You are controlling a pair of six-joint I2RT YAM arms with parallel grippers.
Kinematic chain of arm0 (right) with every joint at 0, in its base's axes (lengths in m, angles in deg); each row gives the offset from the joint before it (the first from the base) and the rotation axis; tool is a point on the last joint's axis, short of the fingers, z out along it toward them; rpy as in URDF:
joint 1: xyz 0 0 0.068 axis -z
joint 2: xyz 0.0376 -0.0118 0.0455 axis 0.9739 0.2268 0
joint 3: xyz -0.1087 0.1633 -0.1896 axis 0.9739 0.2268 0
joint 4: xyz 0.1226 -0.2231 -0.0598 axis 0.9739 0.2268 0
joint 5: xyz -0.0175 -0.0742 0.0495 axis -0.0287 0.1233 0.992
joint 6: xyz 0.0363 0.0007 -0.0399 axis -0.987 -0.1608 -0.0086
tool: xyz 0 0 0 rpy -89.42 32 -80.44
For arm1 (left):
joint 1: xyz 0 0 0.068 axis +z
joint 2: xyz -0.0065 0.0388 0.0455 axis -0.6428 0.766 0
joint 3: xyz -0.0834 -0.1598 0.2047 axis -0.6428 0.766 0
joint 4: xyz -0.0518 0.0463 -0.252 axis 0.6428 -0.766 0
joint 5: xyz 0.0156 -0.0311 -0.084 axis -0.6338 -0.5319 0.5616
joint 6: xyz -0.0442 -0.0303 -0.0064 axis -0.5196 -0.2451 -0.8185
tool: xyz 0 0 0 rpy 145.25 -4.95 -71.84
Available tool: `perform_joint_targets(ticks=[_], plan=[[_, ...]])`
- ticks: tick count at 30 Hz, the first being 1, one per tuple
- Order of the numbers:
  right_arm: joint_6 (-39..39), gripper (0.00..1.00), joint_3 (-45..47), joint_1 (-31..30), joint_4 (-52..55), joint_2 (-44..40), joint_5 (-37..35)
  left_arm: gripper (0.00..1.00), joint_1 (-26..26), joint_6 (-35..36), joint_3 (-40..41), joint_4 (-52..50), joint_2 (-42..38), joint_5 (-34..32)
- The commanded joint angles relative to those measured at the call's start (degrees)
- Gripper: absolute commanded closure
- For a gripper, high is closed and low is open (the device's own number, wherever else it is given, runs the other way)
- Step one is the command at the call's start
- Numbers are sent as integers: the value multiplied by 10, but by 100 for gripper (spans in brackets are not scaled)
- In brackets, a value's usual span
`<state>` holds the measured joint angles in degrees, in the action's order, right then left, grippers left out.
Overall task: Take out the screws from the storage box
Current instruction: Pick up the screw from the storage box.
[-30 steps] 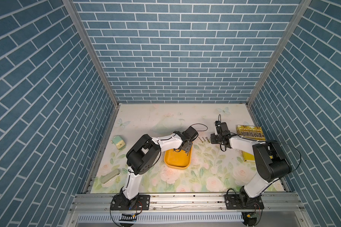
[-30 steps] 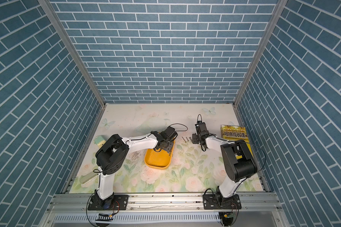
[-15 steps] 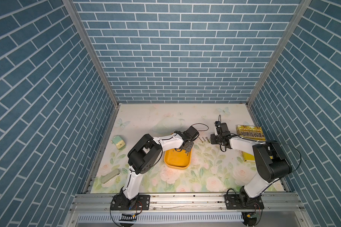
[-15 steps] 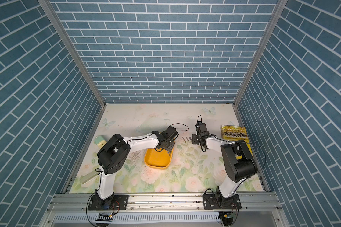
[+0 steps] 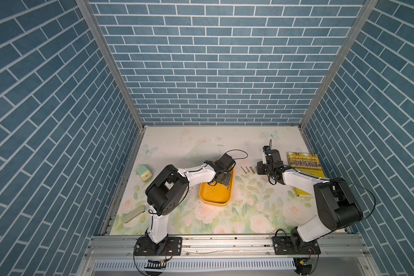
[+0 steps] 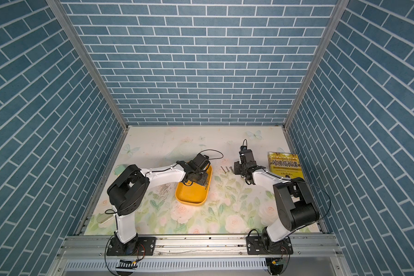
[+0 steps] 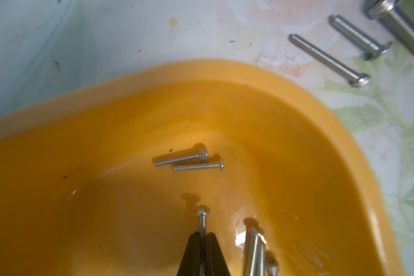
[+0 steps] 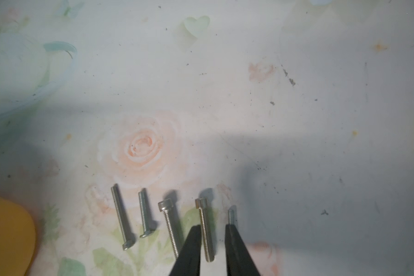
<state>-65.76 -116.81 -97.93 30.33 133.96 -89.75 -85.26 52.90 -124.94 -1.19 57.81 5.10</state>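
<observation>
Pinching a screw (image 7: 202, 215) inside the storage box (image 7: 105, 148), left gripper (image 7: 203, 235).

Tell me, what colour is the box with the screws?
Yellow-orange; the box shows best in the left wrist view.

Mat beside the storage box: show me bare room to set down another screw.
Free: the far mat between storage box and back wall; the near strip between box and front rail. Crowded: the gap between box and right gripper, filled by a row of screws.

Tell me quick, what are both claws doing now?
Left gripper: closed, holding a screw.
Right gripper: open, around a loose screw on the mat.
</observation>
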Motion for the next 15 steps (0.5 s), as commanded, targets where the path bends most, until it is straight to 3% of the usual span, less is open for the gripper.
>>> perform_joint_targets(ticks=[1, 5, 12, 15], plan=[[19, 75, 24, 1, -46, -45, 25, 100, 6, -2, 17, 32, -52, 18], [25, 74, 29, -1, -59, -74, 47, 100, 23, -7, 52, 63, -101, 56], [52, 73, 0, -30, -54, -108, 43, 100, 61, -26, 146, 110, -208, 49], [77, 73, -33, -54, -39, -113, 36, 100, 65, -36, 195, 132, -270, -30]])
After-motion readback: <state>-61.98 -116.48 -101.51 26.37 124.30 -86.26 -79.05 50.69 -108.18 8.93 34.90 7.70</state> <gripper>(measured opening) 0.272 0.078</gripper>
